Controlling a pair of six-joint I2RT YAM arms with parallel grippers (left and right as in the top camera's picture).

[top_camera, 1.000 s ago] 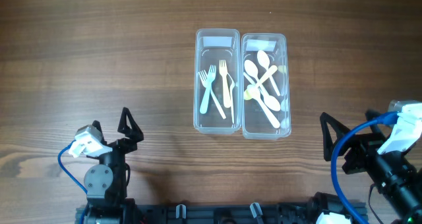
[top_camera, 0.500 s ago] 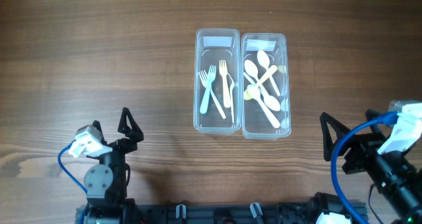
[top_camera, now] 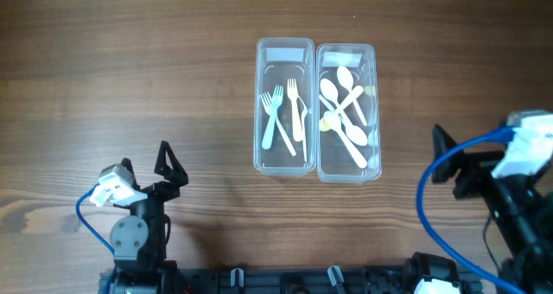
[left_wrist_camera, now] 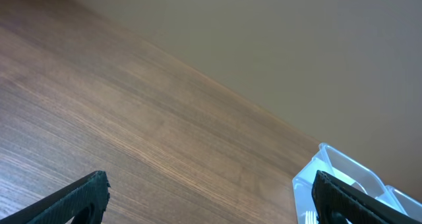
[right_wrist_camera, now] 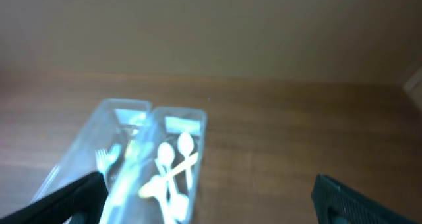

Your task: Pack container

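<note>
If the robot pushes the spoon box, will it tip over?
Probably not: the spoon box is low and flat, so it should slide on the smooth table. It looks thin and light, and may nudge the fork box beside it.

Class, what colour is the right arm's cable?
The cable is blue; overhead view shows it best.

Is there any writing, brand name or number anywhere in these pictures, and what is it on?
No text can be read in any view.
Fork box: a pale strip at its far end looks like a label, but no lettering shows.
Spoon box: a similar patch, also too small to read.
Table: plain wood grain, no markings.
</note>
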